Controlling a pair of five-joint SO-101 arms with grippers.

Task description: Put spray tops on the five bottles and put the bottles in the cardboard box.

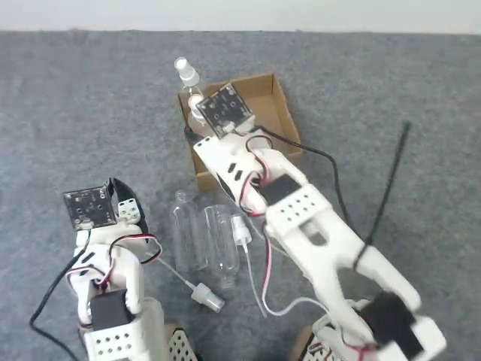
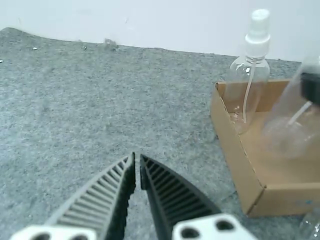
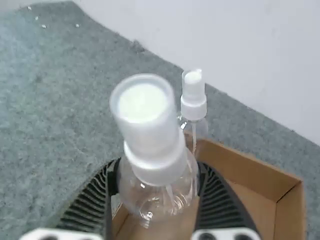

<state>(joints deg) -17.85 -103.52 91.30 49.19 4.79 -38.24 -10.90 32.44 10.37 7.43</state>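
— What is the right gripper (image 3: 156, 187) doing?

— It is clamped on a clear bottle (image 3: 152, 150) with a white spray top (image 3: 145, 112) fitted. Its fingers (image 3: 95, 200) press against both sides of the body. The bottle is upright over the left side of the cardboard box (image 3: 260, 175).

— Is anything in the box?

— A second capped bottle (image 2: 247, 80) stands upright in the far left corner, just beside the gripped one. I cannot tell whether the two touch.

— And the left gripper (image 2: 138, 175)?

— It is drawn together with only a sliver between its ribbed fingers (image 2: 107, 192), and it carries nothing. It sits low over the grey surface (image 1: 90, 98), well left of the box.

— What lies outside the box?

— In front of its near wall, one bare bottle (image 1: 184, 229) and another bare bottle (image 1: 222, 239) lie side by side on the surface, both without tops. A loose spray top (image 1: 242, 229) rests just right of them, its tube trailing toward the arms. A further loose top (image 1: 207, 295) lies nearer the arms' bases, between the two arms.
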